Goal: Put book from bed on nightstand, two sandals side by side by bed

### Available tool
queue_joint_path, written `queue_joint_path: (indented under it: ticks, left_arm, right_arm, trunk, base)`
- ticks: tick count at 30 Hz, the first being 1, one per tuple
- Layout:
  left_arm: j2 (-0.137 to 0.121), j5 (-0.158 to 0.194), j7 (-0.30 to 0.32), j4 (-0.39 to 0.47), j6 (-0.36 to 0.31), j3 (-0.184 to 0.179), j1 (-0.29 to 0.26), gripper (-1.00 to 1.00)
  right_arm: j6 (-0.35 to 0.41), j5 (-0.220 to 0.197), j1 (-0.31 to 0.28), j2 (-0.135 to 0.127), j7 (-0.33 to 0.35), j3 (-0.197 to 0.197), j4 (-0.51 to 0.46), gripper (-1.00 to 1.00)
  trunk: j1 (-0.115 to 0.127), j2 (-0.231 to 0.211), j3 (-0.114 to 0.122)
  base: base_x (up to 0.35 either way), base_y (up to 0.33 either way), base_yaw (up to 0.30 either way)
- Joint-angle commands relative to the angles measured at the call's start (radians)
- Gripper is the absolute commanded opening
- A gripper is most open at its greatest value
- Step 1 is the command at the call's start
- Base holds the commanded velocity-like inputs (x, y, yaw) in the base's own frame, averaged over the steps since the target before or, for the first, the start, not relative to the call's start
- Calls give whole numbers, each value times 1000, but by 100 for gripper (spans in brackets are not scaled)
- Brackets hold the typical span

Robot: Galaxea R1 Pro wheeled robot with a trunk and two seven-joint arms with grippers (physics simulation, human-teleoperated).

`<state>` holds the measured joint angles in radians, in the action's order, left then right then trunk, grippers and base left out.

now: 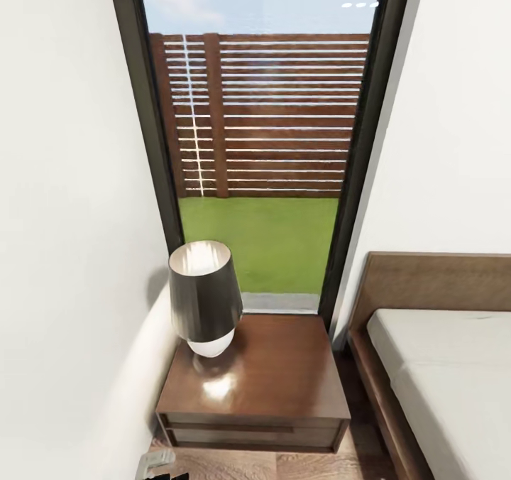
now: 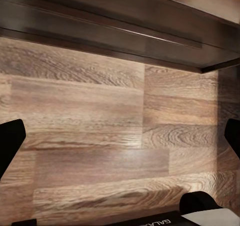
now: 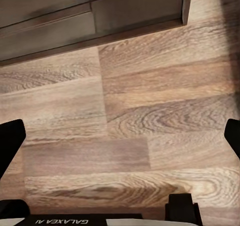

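Observation:
The dark reddish-brown nightstand (image 1: pixel 277 388) stands below a tall window, its bare top glossy beside a lamp. The bed (image 1: pixel 454 380) lies to its right, with a pale grey mattress, a brown frame and a headboard against the wall. The book and the two sandals are out of view. My left gripper (image 2: pixel 120 141) is open over bare wood-plank floor, close to the nightstand's front (image 2: pixel 125 25). Over the same floor, my right gripper (image 3: pixel 120 138) is also open and holds nothing, with the nightstand's lower edge (image 3: pixel 90 20) just ahead.
A dark-shaded lamp (image 1: pixel 202 295) on a white base takes up the nightstand's left half. A white wall runs close along the left. A narrow strip of floor (image 1: pixel 362 437) separates nightstand and bed. The dark-framed window (image 1: pixel 262 146) looks onto grass and a slatted fence.

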<state>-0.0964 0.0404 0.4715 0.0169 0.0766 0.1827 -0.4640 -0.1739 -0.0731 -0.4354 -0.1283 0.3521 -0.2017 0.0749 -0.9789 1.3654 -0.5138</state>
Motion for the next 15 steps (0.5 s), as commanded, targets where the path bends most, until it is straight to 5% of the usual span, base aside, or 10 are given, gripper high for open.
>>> queue_joint_path:
  ticks: [1, 7, 15]
  left_arm:
    - [0, 4, 4, -2, 2, 1, -1, 100]
    - [0, 4, 4, -2, 2, 1, -1, 100]
    - [0, 4, 4, -2, 2, 1, -1, 100]
  right_arm:
    - [-6, -7, -2, -1, 6, -2, 5, 100]
    - [-6, -7, -2, -1, 7, -2, 5, 100]
    - [-6, -12, -2, -1, 7, -2, 5, 100]
  trunk:
    - [0, 1, -1]
    - [0, 1, -1]
    - [0, 1, -1]
  base:
    - [49, 0, 0]
    - [14, 0, -19]
    - [1, 0, -234]
